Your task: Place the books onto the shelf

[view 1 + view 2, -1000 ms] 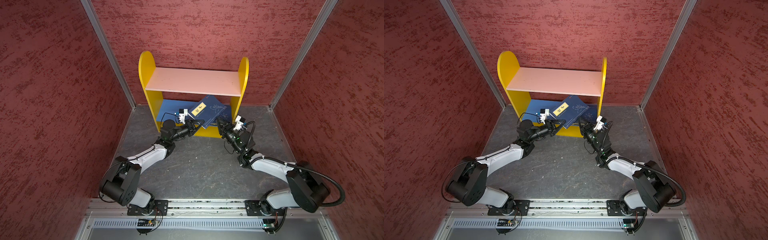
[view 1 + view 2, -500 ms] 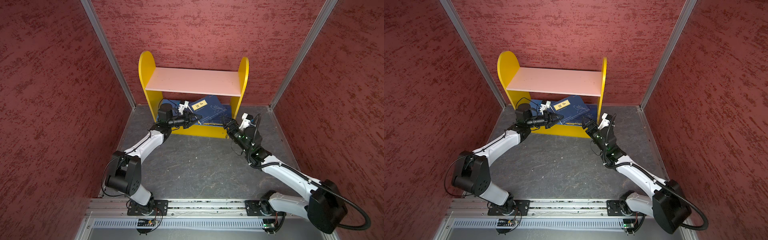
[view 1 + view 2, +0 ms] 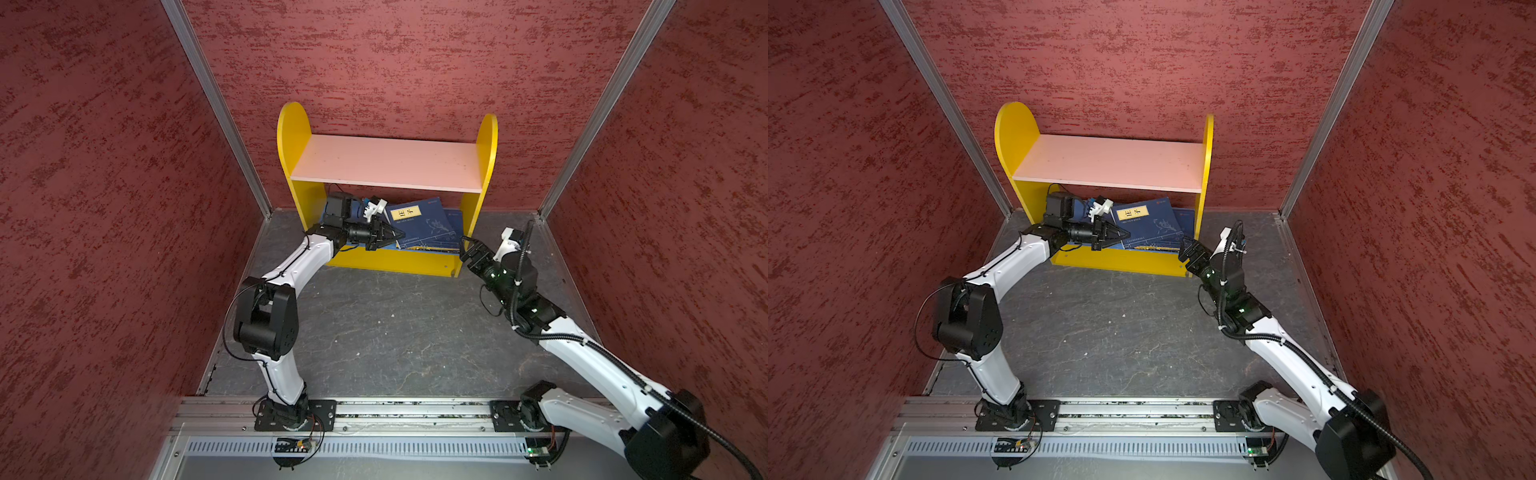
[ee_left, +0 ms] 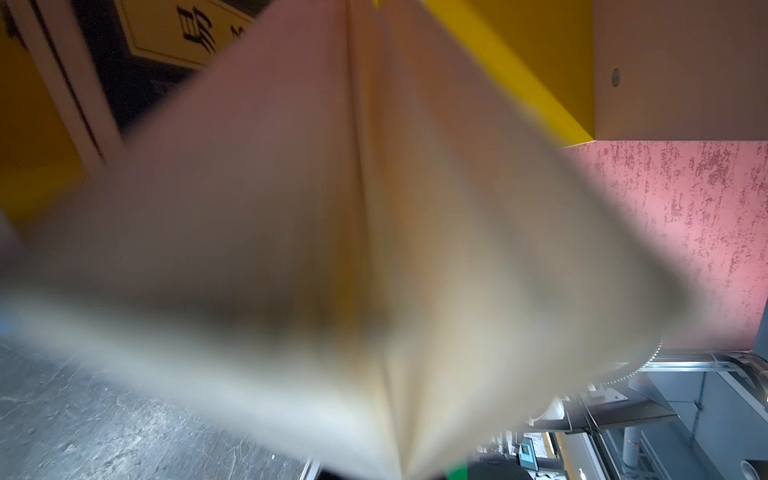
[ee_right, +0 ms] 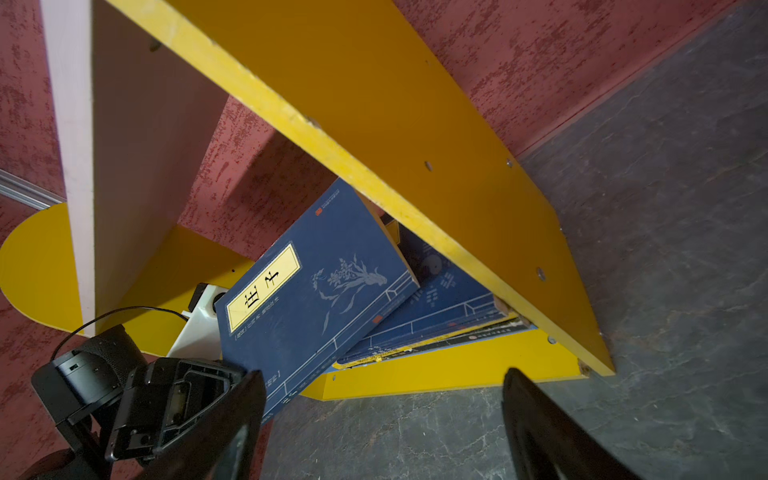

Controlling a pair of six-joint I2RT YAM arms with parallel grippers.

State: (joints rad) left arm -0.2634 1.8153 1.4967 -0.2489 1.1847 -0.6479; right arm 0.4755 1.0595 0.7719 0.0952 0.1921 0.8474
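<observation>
Clenching my left hand [image 3: 394, 237], I am gripping what seems to be the near left corner of the top navy book [image 3: 422, 224]; blurred pages are filling my left wrist view. That book is leaning on the other books [image 3: 454, 226], all sitting towards the right in the lower tier of the shelf [image 3: 386, 164]. My right hand [image 3: 468, 248] is hovering released beside the shelf's near right corner, touching nothing.
</observation>
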